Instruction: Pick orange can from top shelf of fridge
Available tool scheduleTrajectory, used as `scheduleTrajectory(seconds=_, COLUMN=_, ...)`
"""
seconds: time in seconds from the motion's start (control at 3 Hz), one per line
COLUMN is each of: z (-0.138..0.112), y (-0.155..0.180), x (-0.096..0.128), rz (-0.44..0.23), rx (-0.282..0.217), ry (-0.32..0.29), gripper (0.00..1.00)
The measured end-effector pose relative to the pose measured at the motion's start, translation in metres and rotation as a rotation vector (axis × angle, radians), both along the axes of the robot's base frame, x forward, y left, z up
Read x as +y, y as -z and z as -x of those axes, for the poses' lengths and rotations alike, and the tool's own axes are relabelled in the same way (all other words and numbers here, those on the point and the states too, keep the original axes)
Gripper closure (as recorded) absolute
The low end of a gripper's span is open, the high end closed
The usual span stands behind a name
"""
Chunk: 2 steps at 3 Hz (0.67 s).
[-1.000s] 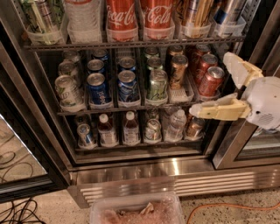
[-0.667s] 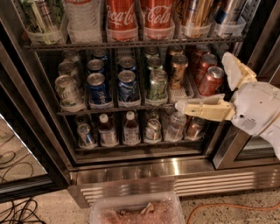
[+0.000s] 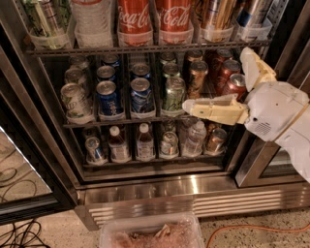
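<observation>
I read the light as warm and fairly dim, coming from the near side outside the fridge (image 3: 203, 186). Its steel base carries a bright glare band, while the interior darkens toward the far back and beneath the top shelf (image 3: 145, 49). The gripper (image 3: 215, 78), spread wide at the right before the middle rack, is the brightest item and borders on washed out. The orange can (image 3: 217, 14) at upper right shows streaky gold highlights, and the glass door (image 3: 19, 169) at near left carries a pale sheen.
</observation>
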State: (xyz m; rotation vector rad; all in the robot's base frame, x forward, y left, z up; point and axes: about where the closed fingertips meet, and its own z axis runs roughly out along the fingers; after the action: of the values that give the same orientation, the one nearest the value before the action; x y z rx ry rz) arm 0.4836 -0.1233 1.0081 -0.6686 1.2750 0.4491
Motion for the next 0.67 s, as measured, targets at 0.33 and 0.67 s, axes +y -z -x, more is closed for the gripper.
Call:
scheduleTrajectory(seconds=0.33, z=-0.008, y=0.002, x=0.005, rz=-0.013, rx=-0.017, ry=0.035, gripper=0.00)
scheduleTrajectory(seconds=0.67, z=-0.023, y=0.007, x=0.001, rz=-0.061, rx=-0.024, ry=0.120, gripper=0.00)
